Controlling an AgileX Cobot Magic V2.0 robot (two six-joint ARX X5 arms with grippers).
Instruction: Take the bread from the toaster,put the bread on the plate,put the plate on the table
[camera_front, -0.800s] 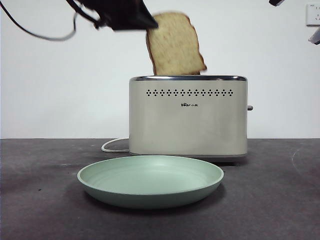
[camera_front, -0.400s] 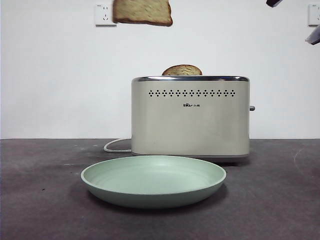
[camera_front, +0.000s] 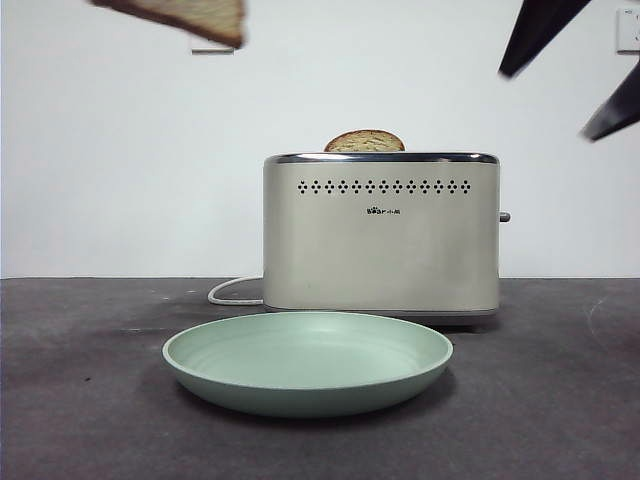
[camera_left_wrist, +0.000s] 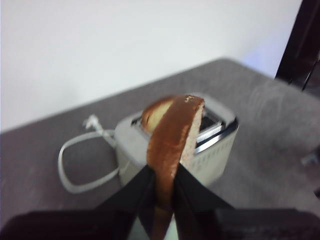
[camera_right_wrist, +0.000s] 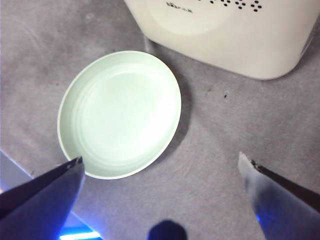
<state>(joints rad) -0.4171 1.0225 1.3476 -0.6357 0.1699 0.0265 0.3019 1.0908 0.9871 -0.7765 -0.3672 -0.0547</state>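
Left gripper (camera_left_wrist: 164, 187) clamps the bread (camera_left_wrist: 172, 145) edge-on, high above the table (camera_front: 80, 400), up left of the toaster (camera_front: 381, 235). Right gripper (camera_right_wrist: 160, 172) hangs wide-jawed up to the right of the plate (camera_right_wrist: 120, 114), which sits just before the toaster.

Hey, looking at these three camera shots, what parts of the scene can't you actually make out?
- The bread: front view, mostly cut off by the top edge; the left gripper holding it is out of frame there.
- The other slice: only its top shows above the toaster.
- The right gripper: jaw tips blurred in the front view.
- The toaster logo: too small to read.
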